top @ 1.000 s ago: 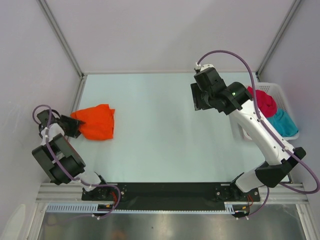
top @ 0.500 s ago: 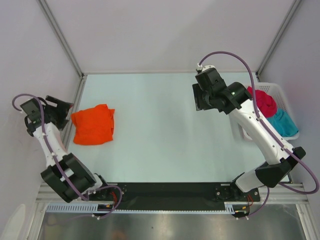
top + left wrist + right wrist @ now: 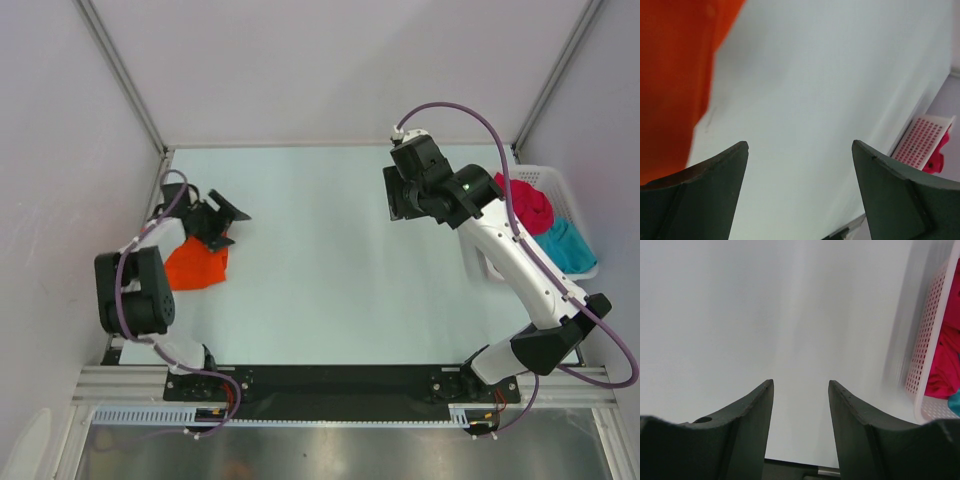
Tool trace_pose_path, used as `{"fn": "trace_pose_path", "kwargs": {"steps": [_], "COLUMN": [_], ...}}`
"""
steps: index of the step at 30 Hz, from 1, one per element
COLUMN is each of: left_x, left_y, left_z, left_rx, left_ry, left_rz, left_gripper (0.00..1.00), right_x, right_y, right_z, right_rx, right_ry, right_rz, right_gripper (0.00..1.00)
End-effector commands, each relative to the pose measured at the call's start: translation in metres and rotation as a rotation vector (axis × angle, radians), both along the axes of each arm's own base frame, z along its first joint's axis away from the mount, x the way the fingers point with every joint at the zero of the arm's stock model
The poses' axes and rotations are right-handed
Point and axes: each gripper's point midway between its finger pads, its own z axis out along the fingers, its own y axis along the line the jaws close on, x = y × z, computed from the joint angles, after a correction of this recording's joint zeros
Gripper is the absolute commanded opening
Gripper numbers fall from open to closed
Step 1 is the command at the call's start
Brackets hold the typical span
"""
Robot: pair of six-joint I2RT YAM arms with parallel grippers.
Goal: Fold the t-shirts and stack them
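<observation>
The orange t-shirt [image 3: 196, 268] lies folded at the table's left side; in the left wrist view its cloth [image 3: 670, 75] fills the left edge. My left gripper [image 3: 230, 226] hovers over the shirt's far right corner, jaws wide open and empty [image 3: 800, 145], with bare table between the fingers. The crimson t-shirt [image 3: 531, 205] and the teal t-shirt [image 3: 570, 246] lie bunched in the white basket [image 3: 548, 176]. My right gripper [image 3: 395, 205] hangs above the table left of the basket, open with nothing between its fingers [image 3: 801, 383].
The lattice basket stands at the table's right edge; its wall [image 3: 930, 340] shows in the right wrist view with crimson cloth [image 3: 947, 365] inside. White walls close the table on three sides. The arms' bases and a black rail [image 3: 340, 380] line the near edge.
My left gripper opened and let go of the orange t-shirt, swung out to the left, then came across to the shirt's far right corner. The right arm has barely moved.
</observation>
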Motion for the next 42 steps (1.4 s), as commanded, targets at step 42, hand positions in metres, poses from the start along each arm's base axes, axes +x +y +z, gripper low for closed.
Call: {"fn": "trace_pose_path", "kwargs": {"steps": [42], "left_x": [-0.056], "left_y": [0.090], "left_z": [-0.036], "left_rx": [0.596], "left_ry": [0.266], "left_rz": [0.166], "left_gripper": [0.94], "right_x": [-0.004], "right_y": [-0.024], "right_z": [-0.009], "right_rx": [-0.002], "right_ry": [0.003], "right_rz": [-0.006], "right_gripper": [0.53]}}
